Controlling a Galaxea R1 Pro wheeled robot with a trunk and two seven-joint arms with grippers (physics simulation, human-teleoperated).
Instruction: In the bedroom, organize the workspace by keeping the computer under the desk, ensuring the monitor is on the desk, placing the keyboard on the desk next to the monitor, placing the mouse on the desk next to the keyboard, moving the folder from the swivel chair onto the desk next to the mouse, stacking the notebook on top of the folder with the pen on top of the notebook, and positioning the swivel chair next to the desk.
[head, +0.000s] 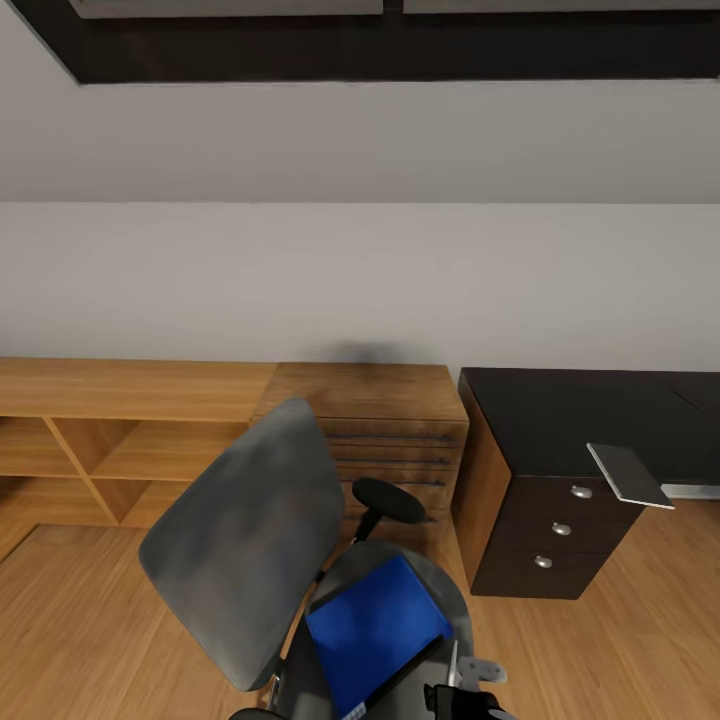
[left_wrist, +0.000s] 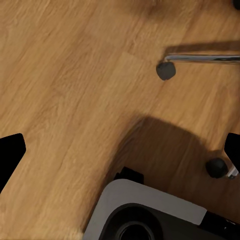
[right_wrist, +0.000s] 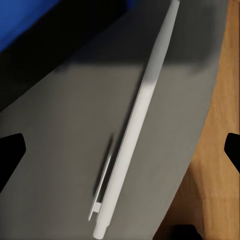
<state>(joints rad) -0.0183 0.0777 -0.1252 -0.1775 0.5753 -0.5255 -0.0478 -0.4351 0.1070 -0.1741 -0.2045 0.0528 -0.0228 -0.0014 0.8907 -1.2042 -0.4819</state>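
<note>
Head view showed the glossy black desk (head: 560, 420) at the right against the wall, bare wood floor (head: 80, 620) open before it, and the grey padded swivel chair (head: 250, 550) near its drawer unit with the flat blue folder (head: 375, 625) lying on the seat. In the right wrist view the right gripper (right_wrist: 120, 145) stood wide, touching nothing, over the thin pale pen (right_wrist: 137, 120) lying on the seat beside the folder. The left gripper (left_wrist: 120, 150), equally wide and empty, hung over floor by the chair's chrome base.

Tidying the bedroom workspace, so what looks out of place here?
The blue folder and the pen lie on the swivel chair seat instead of the black desk.
</note>
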